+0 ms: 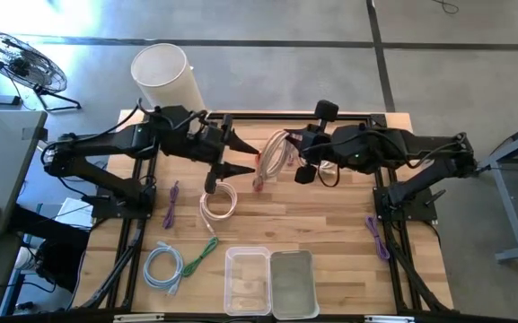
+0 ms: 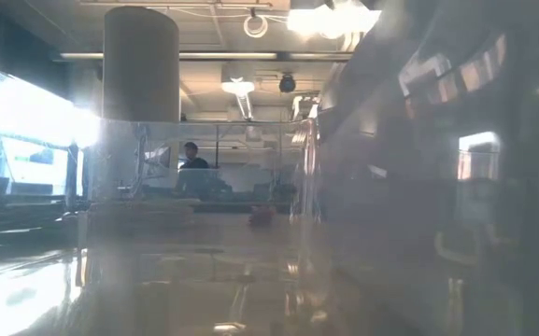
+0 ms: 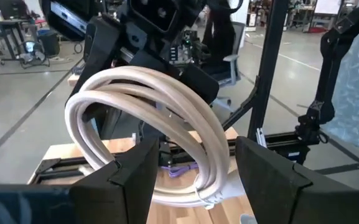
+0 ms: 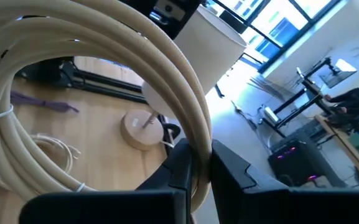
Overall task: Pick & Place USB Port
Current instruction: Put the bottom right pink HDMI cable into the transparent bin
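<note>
a: high view first. how far along?

b: mid-carry, i'd judge. the right tool sits at frame centre, clamped on a coiled cream cable lifted off the tabletop. the left tool faces it, fingers spread, holding nothing. the clear bin at bottom centre looks like the drop spot, and i can't tell if anything is in it. other cables lie loose on the wood.

a: low view?

b: mostly glare through clear plastic. neither tool can be made out.

a: left wrist view?

b: the coil hangs between its open fingers, not pinched.

a: right wrist view?

b: the fingers are shut on the cable. no usb plug end can be made out here.
</note>
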Available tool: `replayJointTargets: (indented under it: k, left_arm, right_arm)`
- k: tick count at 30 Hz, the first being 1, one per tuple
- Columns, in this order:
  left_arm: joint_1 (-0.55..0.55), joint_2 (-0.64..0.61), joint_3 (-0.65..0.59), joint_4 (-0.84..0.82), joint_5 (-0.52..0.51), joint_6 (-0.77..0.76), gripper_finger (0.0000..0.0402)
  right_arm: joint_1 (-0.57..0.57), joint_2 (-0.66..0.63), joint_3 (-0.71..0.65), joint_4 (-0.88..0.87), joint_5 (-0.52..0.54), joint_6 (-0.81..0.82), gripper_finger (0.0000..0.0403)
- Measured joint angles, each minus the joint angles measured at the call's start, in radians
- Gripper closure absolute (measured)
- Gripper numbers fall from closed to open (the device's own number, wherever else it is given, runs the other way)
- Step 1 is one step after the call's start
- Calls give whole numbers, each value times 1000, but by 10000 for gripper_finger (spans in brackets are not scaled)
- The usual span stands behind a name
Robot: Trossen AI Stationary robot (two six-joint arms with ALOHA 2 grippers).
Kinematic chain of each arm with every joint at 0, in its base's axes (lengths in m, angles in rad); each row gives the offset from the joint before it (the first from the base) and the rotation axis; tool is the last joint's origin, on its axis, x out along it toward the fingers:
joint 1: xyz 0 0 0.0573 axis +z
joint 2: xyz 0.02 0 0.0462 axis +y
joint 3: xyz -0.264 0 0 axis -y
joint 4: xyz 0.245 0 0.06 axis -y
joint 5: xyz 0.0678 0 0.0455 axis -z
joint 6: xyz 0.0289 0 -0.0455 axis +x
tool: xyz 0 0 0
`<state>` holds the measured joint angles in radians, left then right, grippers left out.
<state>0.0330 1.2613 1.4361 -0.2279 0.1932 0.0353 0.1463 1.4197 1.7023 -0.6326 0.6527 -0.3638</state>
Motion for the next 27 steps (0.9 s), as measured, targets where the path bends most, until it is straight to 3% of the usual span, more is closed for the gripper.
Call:
replayJointTargets:
  k: [18,27]
  left_arm:
    - [0,0,0,-20,-28,-41,193]
    - [0,0,0,-65,-66,-67,193]
  right_arm:
    - [5,78,-1,10,49,-90,376]
    - [78,78,-1,28,196,-184,376]
